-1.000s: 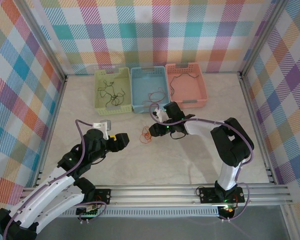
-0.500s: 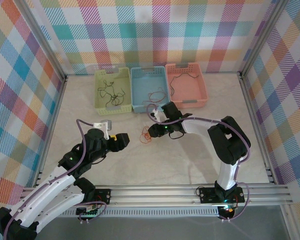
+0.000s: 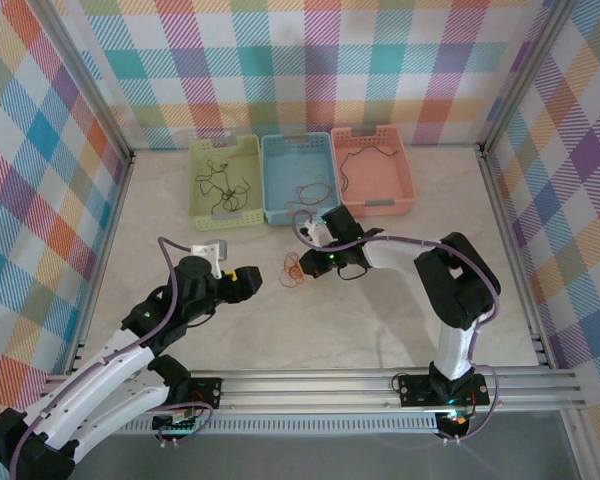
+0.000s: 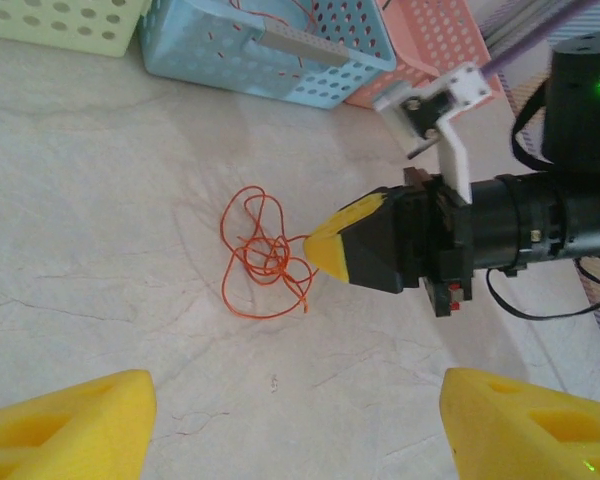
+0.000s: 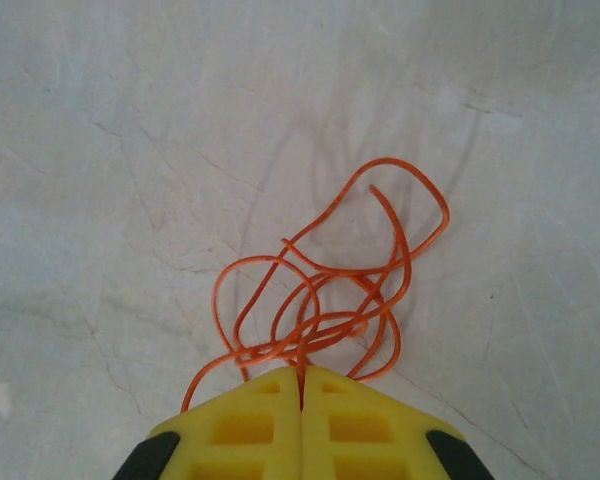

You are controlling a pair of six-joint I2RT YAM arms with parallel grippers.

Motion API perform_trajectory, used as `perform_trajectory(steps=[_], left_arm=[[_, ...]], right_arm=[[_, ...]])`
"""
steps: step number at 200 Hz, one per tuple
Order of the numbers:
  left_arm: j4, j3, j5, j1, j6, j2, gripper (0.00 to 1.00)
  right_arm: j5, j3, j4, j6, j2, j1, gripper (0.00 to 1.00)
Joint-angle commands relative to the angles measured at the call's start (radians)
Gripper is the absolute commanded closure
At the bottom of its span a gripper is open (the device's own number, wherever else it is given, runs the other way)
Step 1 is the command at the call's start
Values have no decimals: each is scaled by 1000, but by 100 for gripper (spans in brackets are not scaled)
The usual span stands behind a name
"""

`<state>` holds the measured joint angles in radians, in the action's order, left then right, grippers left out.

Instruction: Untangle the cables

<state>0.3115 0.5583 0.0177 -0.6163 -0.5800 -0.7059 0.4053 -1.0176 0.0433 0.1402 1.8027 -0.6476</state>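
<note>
Orange wire [image 3: 294, 268] [image 4: 265, 255] [image 5: 330, 290] is a loose loopy squiggle lying flat about mid-table [image 3: 380, 300], well clear of every edge. I read the right gripper [image 3: 315, 262] [image 4: 325, 250] [image 5: 302, 400] as fully closed, yellow tips pressed together and nipping strands at the near side of the squiggle, tips down at the table surface. Left gripper [image 3: 242, 283] [image 4: 295, 420] sits nearer the table's left edge, facing the squiggle, fingers spread wide with nothing between them and not touching the wire. Three baskets line the far edge: green basket [image 3: 226, 220] with black wires [image 3: 220, 185], blue basket [image 3: 285, 216] with a reddish wire [image 3: 310, 190], and pink basket [image 3: 380, 208] with a dark wire [image 3: 365, 155]. Can't tell the strand count in any basket.
</note>
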Motion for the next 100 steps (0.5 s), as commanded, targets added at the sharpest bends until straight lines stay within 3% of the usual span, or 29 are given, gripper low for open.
perform_trajectory(steps=[1, 47, 100], left_arm=[[-57, -21, 26, 15, -47, -33, 25], [-209, -37, 156, 15, -102, -174, 28], [-377, -61, 274, 15, -88, -219, 35]], right_arm=[[8, 132, -198, -10, -184, -9, 100], [51, 229, -302, 32, -378, -9, 100], [71, 277, -323, 86, -528, -9, 100]])
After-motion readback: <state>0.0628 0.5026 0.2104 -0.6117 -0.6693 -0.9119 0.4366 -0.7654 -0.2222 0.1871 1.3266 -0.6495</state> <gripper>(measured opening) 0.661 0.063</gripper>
